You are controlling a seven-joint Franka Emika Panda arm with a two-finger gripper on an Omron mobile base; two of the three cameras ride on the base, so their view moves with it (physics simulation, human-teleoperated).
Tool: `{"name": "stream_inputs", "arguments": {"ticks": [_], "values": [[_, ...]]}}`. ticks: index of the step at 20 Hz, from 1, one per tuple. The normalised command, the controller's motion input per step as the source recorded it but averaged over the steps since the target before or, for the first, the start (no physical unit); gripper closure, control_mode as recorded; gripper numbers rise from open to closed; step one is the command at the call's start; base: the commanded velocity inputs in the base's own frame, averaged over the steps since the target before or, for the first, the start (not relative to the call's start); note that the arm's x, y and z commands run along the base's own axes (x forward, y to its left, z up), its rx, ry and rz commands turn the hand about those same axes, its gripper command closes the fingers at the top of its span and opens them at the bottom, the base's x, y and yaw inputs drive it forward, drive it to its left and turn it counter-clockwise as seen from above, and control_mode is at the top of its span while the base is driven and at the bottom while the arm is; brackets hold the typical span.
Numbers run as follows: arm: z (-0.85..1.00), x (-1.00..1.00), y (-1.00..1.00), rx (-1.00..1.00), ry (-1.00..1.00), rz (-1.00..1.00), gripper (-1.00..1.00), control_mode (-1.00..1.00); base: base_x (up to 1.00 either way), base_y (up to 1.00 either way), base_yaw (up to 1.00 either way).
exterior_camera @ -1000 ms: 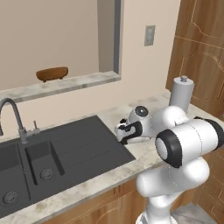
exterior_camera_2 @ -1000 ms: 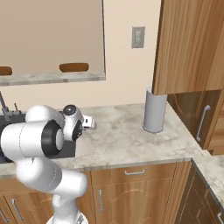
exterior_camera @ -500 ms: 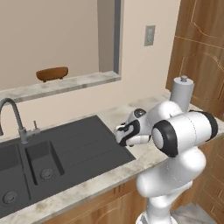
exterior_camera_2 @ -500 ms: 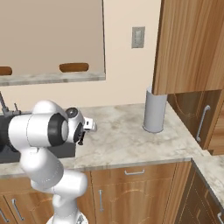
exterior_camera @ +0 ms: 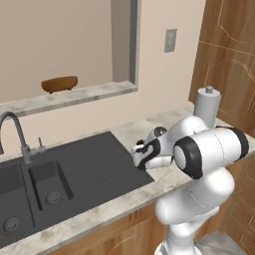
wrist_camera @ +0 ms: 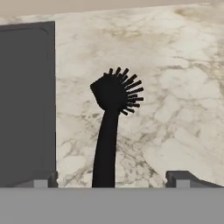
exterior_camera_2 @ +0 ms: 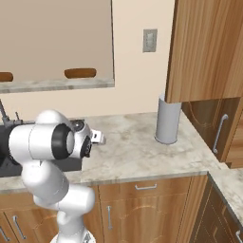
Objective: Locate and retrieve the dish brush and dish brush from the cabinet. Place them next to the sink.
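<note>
Lying flat on the marble tabletop [wrist_camera: 183,96] just beside the sink [wrist_camera: 26,100], the black dish brush [wrist_camera: 111,118] is left released between the spread fingers of the hand [wrist_camera: 111,179], as the task's placement requires.

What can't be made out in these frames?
- Black dish brush: the hand view's bottom edge cuts off its handle end; whether it rests on the counter is unclear.
- Hand: in the left base view, too small to read the fingers.
- Sink: in the right base view, mostly hidden behind the arm.
</note>
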Motion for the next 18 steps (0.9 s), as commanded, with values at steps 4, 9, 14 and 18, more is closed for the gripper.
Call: {"name": "stream_inputs", "arguments": {"ticks": [4,9,14,18], "values": [[0.4,-0.44,0.0,-0.01,-0.05,-0.02,-1.0,-1.0,0.0,0.0,0.0],[0.44,-0.54,0.0,0.0,-0.06,-0.04,-1.0,-1.0,0.0,0.0,0.0],[0.55,-0.04,-0.01,-0.13,0.1,-0.04,-1.0,-1.0,0.0,0.0,0.0],[0.76,-0.28,-0.12,-0.03,0.17,-0.04,-1.0,-1.0,0.0,0.0,0.0]]}}
